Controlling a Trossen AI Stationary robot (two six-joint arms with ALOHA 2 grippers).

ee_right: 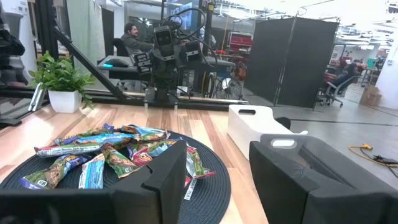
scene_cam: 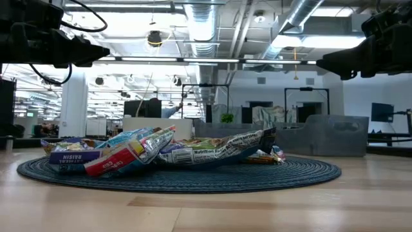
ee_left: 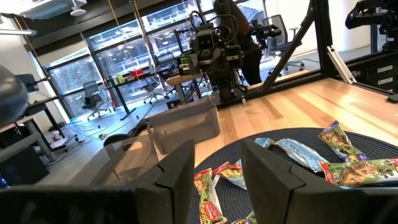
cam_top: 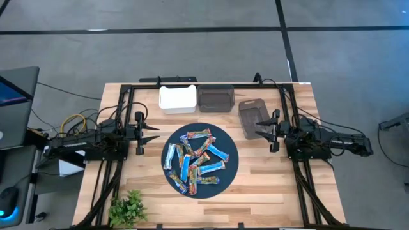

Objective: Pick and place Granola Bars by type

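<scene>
Shiny wrappers in blue, orange-red and brown-green catch my eye: the granola bars (cam_top: 197, 160) lie heaped on a dark round mat (cam_top: 228, 171) on the wooden table (cam_top: 268, 191), ahead of and below my two claws, between them. My left claw (cam_top: 153, 133) hovers just off one side of the mat, fingers parted with nothing between them. My right claw (cam_top: 259, 128) hangs off the opposite side, fingers spread a bit wider, likewise empty, above a gray bin (cam_top: 251, 117). Beyond the heap sit a white bin (cam_top: 177, 99) and a dark gray bin (cam_top: 216, 99), side by side. A small green plant (cam_top: 128, 208) stands at the table's near corner by my left arm.
</scene>
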